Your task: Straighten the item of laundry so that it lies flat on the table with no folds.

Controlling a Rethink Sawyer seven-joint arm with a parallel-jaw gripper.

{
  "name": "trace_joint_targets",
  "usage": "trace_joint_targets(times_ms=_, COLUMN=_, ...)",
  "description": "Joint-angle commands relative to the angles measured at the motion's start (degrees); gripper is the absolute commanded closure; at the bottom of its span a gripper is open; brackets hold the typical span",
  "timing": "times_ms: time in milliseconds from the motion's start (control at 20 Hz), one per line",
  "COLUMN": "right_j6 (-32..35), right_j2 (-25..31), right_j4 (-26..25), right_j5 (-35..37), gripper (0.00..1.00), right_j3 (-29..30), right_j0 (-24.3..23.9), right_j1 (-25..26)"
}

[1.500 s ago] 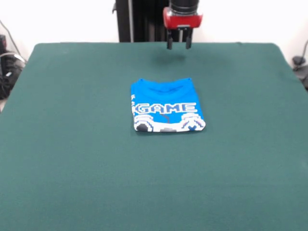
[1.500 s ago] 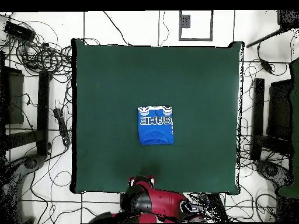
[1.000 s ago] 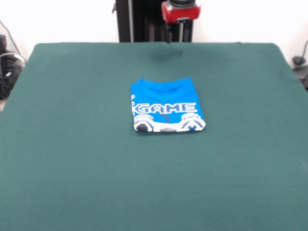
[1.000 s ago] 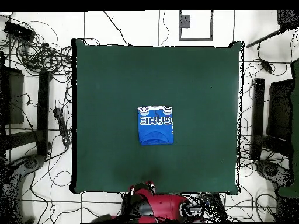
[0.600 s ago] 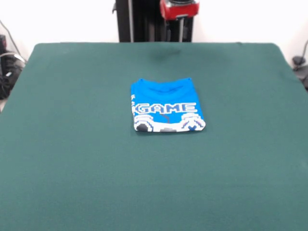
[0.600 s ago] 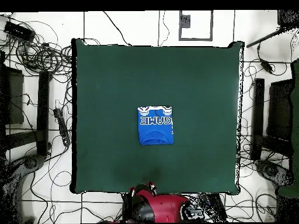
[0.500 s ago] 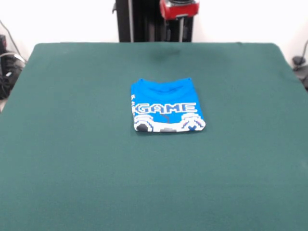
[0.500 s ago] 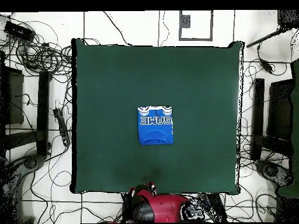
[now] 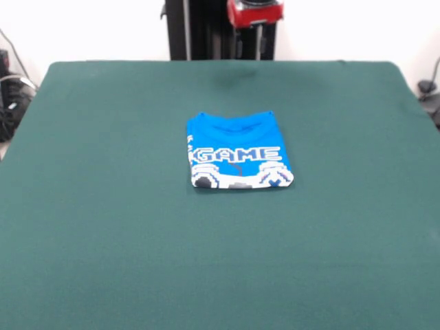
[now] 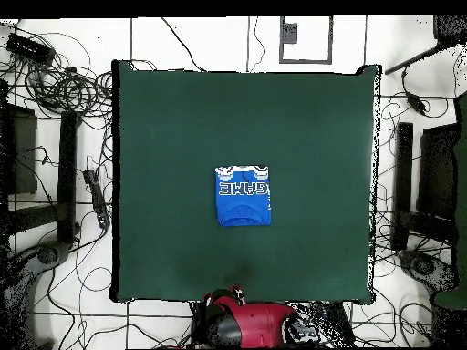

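Observation:
The bright blue T-shirt [image 9: 237, 152] lies folded into a small rectangle near the middle of the dark green table [image 9: 103, 240]. Its white "GAME" lettering and controller graphic face up, with the collar toward the robot. In the overhead view the shirt [image 10: 243, 195] sits just below the centre of the table [image 10: 310, 118]. My gripper [image 9: 248, 49] hangs under its red wrist at the table's far edge, drawn back against the pedestal and well away from the shirt. In the overhead view the gripper [image 10: 224, 296] shows at the table's bottom edge. It holds nothing.
The black pedestal [image 9: 199, 31] stands behind the table's far edge. Cables [image 10: 55, 82] and black stands [image 10: 403, 182] lie on the floor to both sides of the table. More cables [image 9: 10, 89] show at the left in the front view.
My gripper has drawn back from over the table's far edge to the pedestal. The shirt has not moved.

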Motion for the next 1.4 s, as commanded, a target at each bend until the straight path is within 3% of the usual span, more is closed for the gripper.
trace_joint_targets(times_ms=50, right_j6=5.7, right_j2=5.2, right_j4=2.0, right_j5=5.9, gripper=0.00, right_j3=-10.0, right_j0=2.3, right_j1=2.3)
trace_joint_targets(times_ms=850, right_j6=6.5, right_j2=6.4, right_j4=4.3, right_j5=11.4, gripper=0.00, right_j3=-15.4, right_j0=4.7, right_j1=2.0)
trace_joint_targets(times_ms=1400, right_j6=4.6, right_j2=8.9, right_j4=3.5, right_j5=16.8, gripper=0.00, right_j3=-20.9, right_j0=3.5, right_j1=2.7)
